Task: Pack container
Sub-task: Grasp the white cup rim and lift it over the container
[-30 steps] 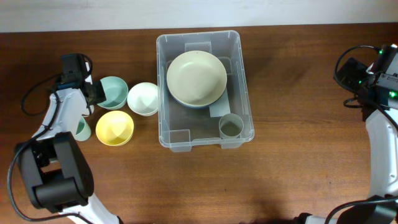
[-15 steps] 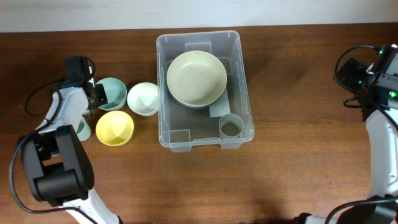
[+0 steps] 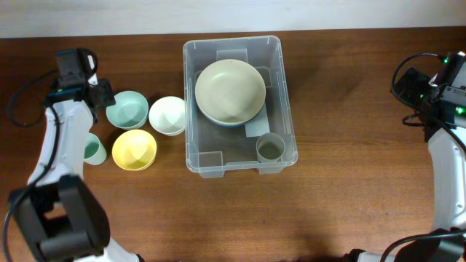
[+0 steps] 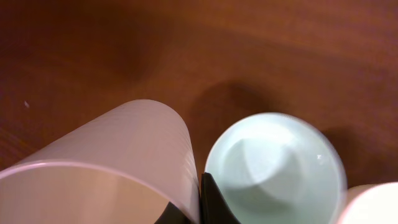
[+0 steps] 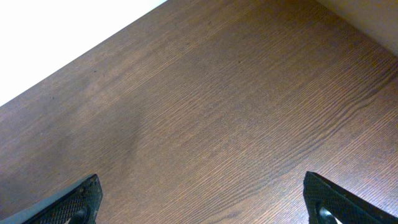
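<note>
left pincer (image 3: 100, 98): closed, its jaws pinching the wall of a pale cup (image 3: 128, 109). the wrist view shows the cup wall caught at the fingertips.

step in hand, as judged: lift this cup and carry it to the container (image 3: 187, 109), which lies well to the right of the pincer, past the white bowl (image 3: 167, 115).

procedure:
- raise the pale cup straight up until it clears the mint cup (image 3: 92, 149) and the yellow bowl (image 3: 134, 149), both near the pincer on the arm-base side.
- keep the pale cup level, since a one-sided rim grip may slip.
- travel right over the white bowl.
- a large pale-green bowl (image 3: 230, 91) and a grey-green cup (image 3: 271, 148) already sit inside the container. put the pale cup in there too.

right pincer (image 5: 199, 186): far to the right of the container, jaws wide apart, holding nothing, over bare counter (image 5: 217, 93).
</note>
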Tool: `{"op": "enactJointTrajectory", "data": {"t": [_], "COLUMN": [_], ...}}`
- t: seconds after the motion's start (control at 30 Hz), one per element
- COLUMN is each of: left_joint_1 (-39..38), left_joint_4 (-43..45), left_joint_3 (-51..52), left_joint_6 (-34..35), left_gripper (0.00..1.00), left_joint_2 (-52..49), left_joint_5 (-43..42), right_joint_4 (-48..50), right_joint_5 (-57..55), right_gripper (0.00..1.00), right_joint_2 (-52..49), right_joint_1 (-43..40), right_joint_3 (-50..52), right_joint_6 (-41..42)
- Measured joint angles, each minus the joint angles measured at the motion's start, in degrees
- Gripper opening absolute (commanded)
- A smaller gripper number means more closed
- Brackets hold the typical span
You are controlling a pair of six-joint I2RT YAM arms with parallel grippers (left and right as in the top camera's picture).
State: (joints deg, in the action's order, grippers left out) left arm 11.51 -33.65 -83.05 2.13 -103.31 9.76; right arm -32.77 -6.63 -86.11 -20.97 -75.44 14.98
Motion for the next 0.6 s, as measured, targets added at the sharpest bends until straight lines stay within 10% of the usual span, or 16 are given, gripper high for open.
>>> {"op": "enactJointTrajectory", "data": {"t": [0.6], "left_joint_1": [-25.3], "left_joint_4": [0.0], "left_joint_3": [-0.8], "left_joint_6": [-0.1], "left_gripper": [0.0], "left_joint_2": [24.2], "left_joint_5": [-19.1], "right_joint_4": [0.0], "right_joint_5": [0.0], "right_gripper": [0.99], "right_joint_2": [0.0], "right_joint_1": [0.0], "right_joint_3": [0.0], "right_joint_6": [0.0]}}
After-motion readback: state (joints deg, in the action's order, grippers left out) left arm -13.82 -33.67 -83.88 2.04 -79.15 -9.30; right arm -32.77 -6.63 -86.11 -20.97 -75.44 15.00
